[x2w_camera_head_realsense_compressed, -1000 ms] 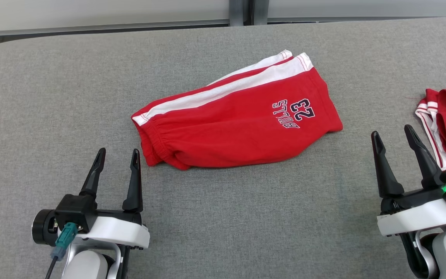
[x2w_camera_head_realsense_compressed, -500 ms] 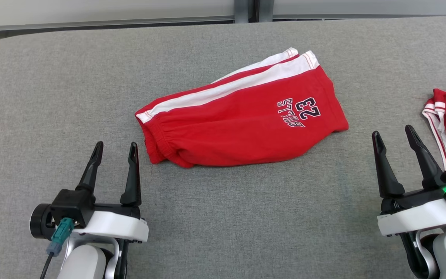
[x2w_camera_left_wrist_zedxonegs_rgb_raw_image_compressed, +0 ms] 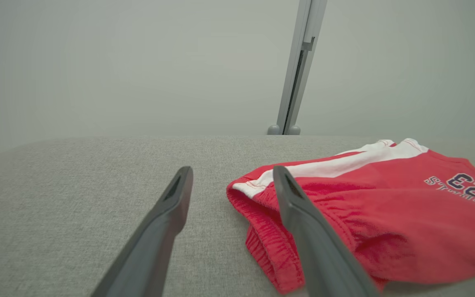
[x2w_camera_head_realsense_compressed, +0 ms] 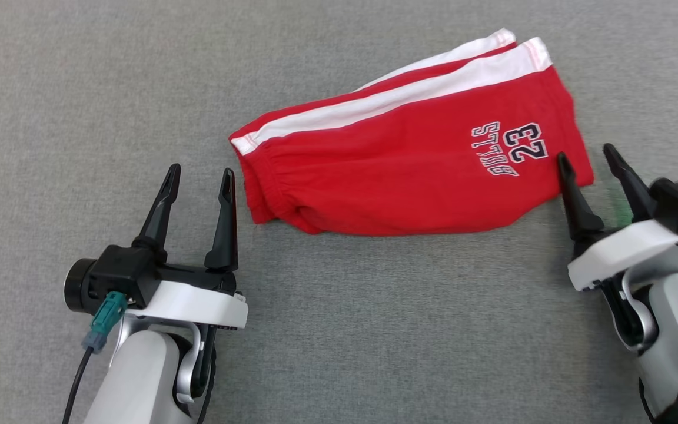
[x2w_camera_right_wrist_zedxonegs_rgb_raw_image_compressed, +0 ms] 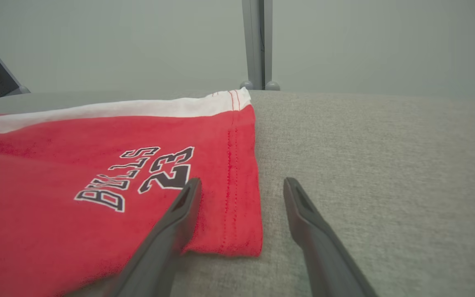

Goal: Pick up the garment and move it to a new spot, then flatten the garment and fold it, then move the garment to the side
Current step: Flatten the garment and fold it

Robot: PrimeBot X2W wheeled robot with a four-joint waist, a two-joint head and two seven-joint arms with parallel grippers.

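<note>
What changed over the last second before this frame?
The head camera tipped down and closer. Both open claws advanced toward the red shorts: left claw beside the waistband, right claw at the hem corner. The shorts stayed folded, ungrasped.

Robotics laboratory or test room, as far as can be judged. A broad table (x2w_camera_head_realsense_compressed: 374, 330) covered in plain grey fabric serves as the bench, backed by bare pale wall panels (x2w_camera_left_wrist_zedxonegs_rgb_raw_image_compressed: 138, 62) joined at a grey metal post (x2w_camera_left_wrist_zedxonegs_rgb_raw_image_compressed: 299, 66). The left gripper (x2w_camera_head_realsense_compressed: 201, 170) and right gripper (x2w_camera_head_realsense_compressed: 585, 152) of a white-armed robot stand over the fabric, jaws parted.
</note>
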